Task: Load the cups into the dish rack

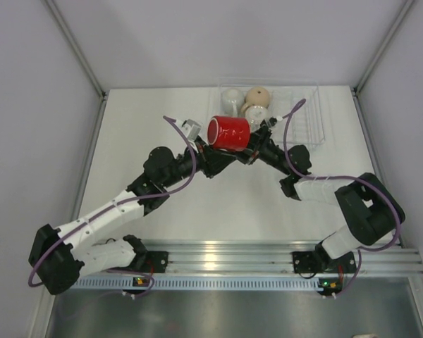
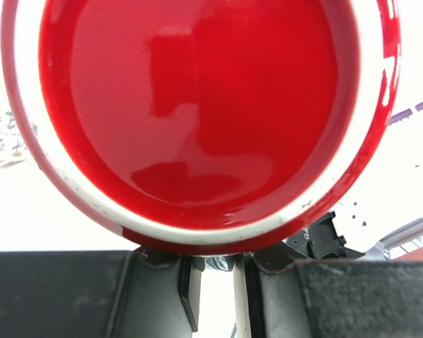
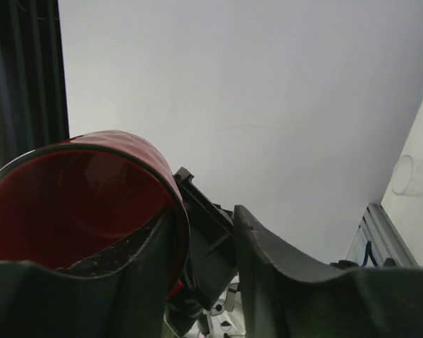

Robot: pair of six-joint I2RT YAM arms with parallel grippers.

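Now left arm (image 1: 120, 208) stretched inward, left claw (image 2: 215, 274) pinching red mug (image 1: 229, 132) handle.

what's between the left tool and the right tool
The red mug, with the left tool and right tool meeting at it from either side; the top view shows this.

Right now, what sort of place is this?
Probably a lab robot cell, not a kitchen: plain grey wall panels, white table, two arms bolted to an aluminium rail.

Clad in white shells toward the lower frame, black joints and wrists nearer centre, on left arm (image 1: 106, 215) and right arm (image 1: 366, 211) alike; draped with looping purple cables (image 1: 285, 141).
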